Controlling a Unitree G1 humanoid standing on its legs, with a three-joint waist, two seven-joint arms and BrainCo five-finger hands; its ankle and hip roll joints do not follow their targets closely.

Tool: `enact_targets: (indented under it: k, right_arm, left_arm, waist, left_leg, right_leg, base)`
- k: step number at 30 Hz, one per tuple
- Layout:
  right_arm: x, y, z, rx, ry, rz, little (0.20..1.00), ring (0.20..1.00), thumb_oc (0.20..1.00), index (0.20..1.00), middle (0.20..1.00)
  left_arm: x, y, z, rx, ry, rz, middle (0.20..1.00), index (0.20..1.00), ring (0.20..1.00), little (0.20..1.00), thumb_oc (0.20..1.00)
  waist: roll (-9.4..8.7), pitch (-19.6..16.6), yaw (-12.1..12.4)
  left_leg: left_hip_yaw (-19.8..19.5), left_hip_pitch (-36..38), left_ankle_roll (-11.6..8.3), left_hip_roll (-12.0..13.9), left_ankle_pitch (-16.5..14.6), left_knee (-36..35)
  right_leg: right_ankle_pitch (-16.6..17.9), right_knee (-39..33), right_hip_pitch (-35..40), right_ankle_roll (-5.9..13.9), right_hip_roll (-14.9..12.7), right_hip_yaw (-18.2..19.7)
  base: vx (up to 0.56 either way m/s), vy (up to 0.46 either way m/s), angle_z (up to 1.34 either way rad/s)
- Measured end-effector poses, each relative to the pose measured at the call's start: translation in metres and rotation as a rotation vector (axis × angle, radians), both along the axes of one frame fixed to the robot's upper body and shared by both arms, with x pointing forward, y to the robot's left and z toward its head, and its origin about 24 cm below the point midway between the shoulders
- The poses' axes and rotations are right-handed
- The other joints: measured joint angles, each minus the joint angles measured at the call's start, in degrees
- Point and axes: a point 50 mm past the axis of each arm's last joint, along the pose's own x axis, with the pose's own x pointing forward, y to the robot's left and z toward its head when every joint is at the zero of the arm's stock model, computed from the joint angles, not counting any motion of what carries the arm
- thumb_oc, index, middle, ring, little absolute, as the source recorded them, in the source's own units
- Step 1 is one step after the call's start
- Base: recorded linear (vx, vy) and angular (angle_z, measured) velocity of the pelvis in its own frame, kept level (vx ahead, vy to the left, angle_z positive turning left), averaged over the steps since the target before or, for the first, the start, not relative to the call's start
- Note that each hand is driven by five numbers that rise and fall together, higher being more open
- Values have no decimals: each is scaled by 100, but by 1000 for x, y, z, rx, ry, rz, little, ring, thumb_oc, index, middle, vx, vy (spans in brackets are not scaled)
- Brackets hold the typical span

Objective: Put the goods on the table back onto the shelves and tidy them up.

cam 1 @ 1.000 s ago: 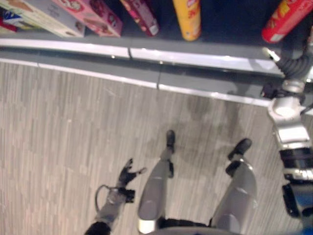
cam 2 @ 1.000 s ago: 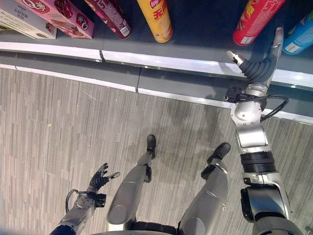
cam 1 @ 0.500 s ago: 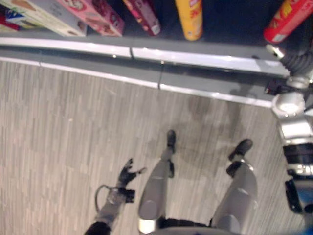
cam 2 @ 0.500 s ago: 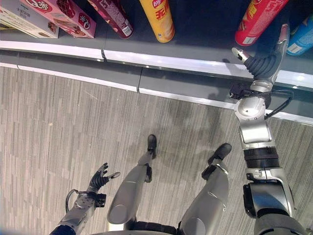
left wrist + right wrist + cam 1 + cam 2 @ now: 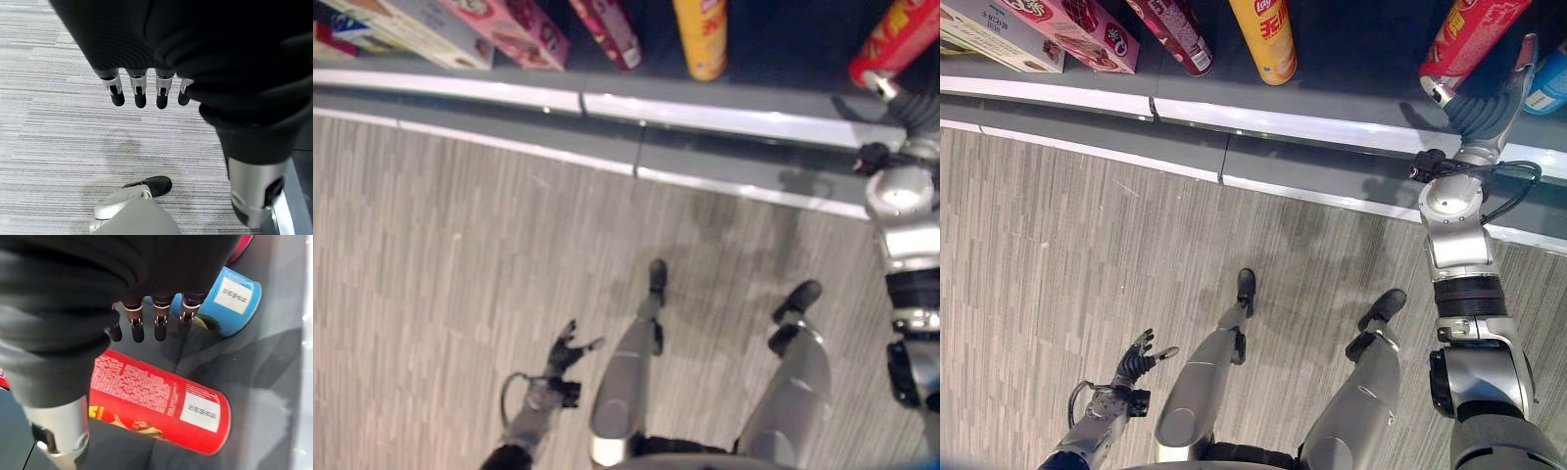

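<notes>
shelf (image 5: 1351,59) space in front of the robot carries the goods standing upright: a red can (image 5: 156,401) and a blue can (image 5: 230,298) at the right, a yellow can (image 5: 1263,39), a dark red can (image 5: 1175,34) and a pink box (image 5: 1077,29) further left. the right hand (image 5: 146,328) reaches over the shelf edge and is held level in front of the gap between the red can and the blue can, its fingers (image 5: 138,330) released and roughly straight, grasping nothing; the thumb lies over the red can's side, though contact cannot be confirmed. judging from that placing, the hand is there to nudge or square up the red can, which stands upright near the shelf front beside its blue neighbour, so the work looks like the tidying part of the task. the left hand (image 5: 1141,357) hangs low by the robot's side over the carpeted floor (image 5: 1058,255), well apart from the shelf, fingers (image 5: 139,95) relaxed and loose, empty and probably kept out of the way while the other arm works.
</notes>
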Motion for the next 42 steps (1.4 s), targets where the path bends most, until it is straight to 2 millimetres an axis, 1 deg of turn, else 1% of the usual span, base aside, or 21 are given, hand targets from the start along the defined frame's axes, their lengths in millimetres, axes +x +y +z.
enact_targets:
  k: [5,8,12,17,24,42]
  right_arm:
    - [4,1,0,33,16,41,1000,1000,1000,1000,1000]
    - [7,4,-2,23,45,68,1000,1000,1000,1000,1000]
    - [10,4,1,-18,69,79,1000,1000,1000,1000,1000]
    - [12,1,3,7,78,98,1000,1000,1000,1000,1000]
    - [15,10,7,-22,85,125,1000,1000,1000,1000,1000]
    - [16,12,5,-20,89,136,1000,1000,1000,1000,1000]
  left_arm:
    - [0,1,0,1,1,-1,1000,1000,1000,1000,1000]
    - [0,0,0,-4,2,-8,1000,1000,1000,1000,1000]
    - [0,0,0,-8,2,-14,1000,1000,1000,1000,1000]
    - [0,0,0,-33,1,6,1000,1000,1000,1000,1000]
    - [0,0,0,-34,1,4,1000,1000,1000,1000,1000]
    - [0,1,0,-34,2,5,1000,1000,1000,1000,1000]
  waist:
    - [5,-3,3]
    - [5,-3,10]
    - [6,-4,16]
    - [6,-4,49]
    - [6,-4,57]
    - [8,-5,82]
  left_leg:
    - [-2,2,-1,0,2,0]
    - [-2,2,-1,0,3,0]
    - [-2,3,-1,1,3,0]
    - [-2,4,0,1,4,0]
    - [-4,23,0,1,5,-1]
    - [-16,72,-4,1,17,-10]
  right_leg:
    - [0,2,0,0,0,1]
    - [0,2,0,0,0,1]
    - [0,3,0,0,0,1]
    - [0,4,0,0,0,1]
    - [0,4,27,0,-1,-4]
    - [-1,20,65,-1,-3,0]
  base:
    - [0,0,0]
    - [0,0,0]
    - [0,0,0]
    - [0,0,0]
    - [0,0,0]
    - [0,0,0]
